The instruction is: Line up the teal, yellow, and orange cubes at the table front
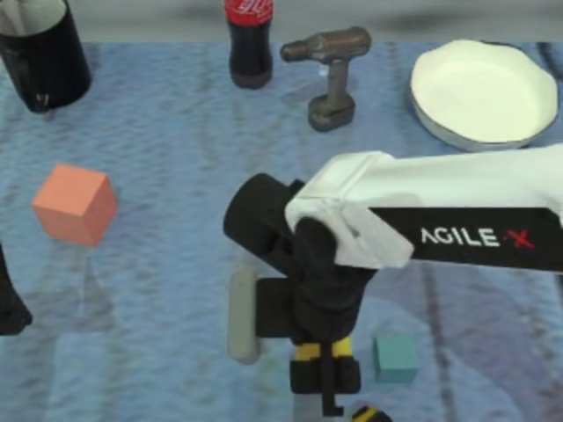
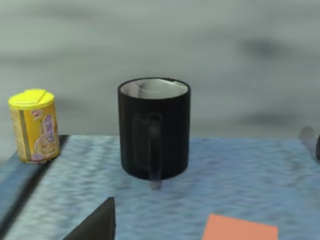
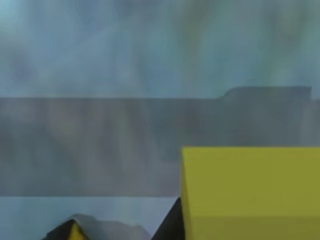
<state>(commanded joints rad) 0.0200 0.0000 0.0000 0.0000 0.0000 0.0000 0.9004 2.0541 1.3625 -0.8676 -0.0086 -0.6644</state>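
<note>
Right arm is reaching in from the right side of the table (image 1: 158, 290), wrist pointing down at the front edge near centre. Right gripper (image 1: 324, 374) is hanging low there, mostly hidden under its own wrist in the top view. Yellow cube (image 3: 250, 192) is filling the near part of the right wrist view, sitting close against a dark finger (image 3: 170, 222); in the top view only slivers of yellow (image 1: 308, 352) are showing either side of the gripper body. Looks like the cube is sitting between the jaws, but how far they are open and whether they are actually gripping can't be told.

Teal cube (image 1: 395, 357) is resting on the table just right of the gripper, apart from it. Orange cube (image 1: 75, 203) is sitting well off at the left, mid-depth, untouched.

Left gripper (image 1: 10, 303) is parked at the left edge, barely in view.

Back row: black mug (image 1: 42, 54), cola bottle (image 1: 250, 42), drill (image 1: 331, 74), white plate (image 1: 484, 92). Left wrist view is also showing a yellow can (image 2: 33, 126).
</note>
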